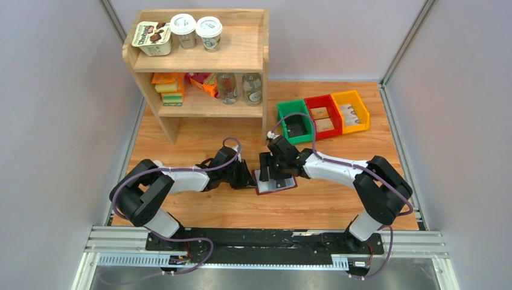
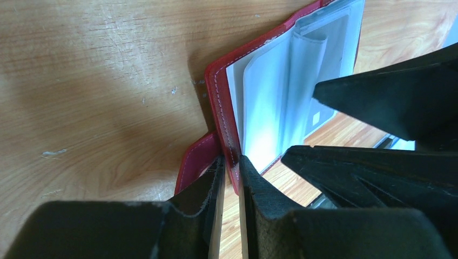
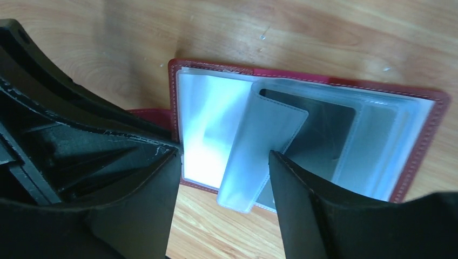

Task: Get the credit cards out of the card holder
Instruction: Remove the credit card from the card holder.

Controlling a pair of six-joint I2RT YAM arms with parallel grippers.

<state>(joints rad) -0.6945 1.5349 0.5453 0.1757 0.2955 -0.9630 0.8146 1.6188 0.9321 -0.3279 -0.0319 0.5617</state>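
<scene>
Wood-grain desk (image 1: 326, 208) between grey partition walls formed the work area. At its centre lay the card holder (image 1: 280, 186), opened like a book with the maroon cover down and the clear sleeves up. In the right wrist view, one dark-faced credit card (image 3: 324, 127) showed inside a sleeve on the half toward 3 o'clock. A loose sleeve leaf (image 3: 259, 151) stood curled up across it. Whether the other sleeves held cards could not be determined.

Left fingers (image 2: 249, 175) were closed almost fully, pinching the stitched cover edge at the holder's 9 o'clock side. Judged purpose: to anchor the holder so it would not slide when a card is drawn.

Right fingers (image 3: 294, 189) stood well apart and gripped nothing, hanging over the sleeves with the raised leaf between them. This was judged an alignment for the grasp, with no grasp made. No card was out, so the task was judged to be at an early stage.

Three bins (image 1: 284, 124), green, red and yellow, sat side by side at 1 o'clock. The wooden shelf (image 1: 241, 48) with tubs and bottles stood at 11 o'clock.
</scene>
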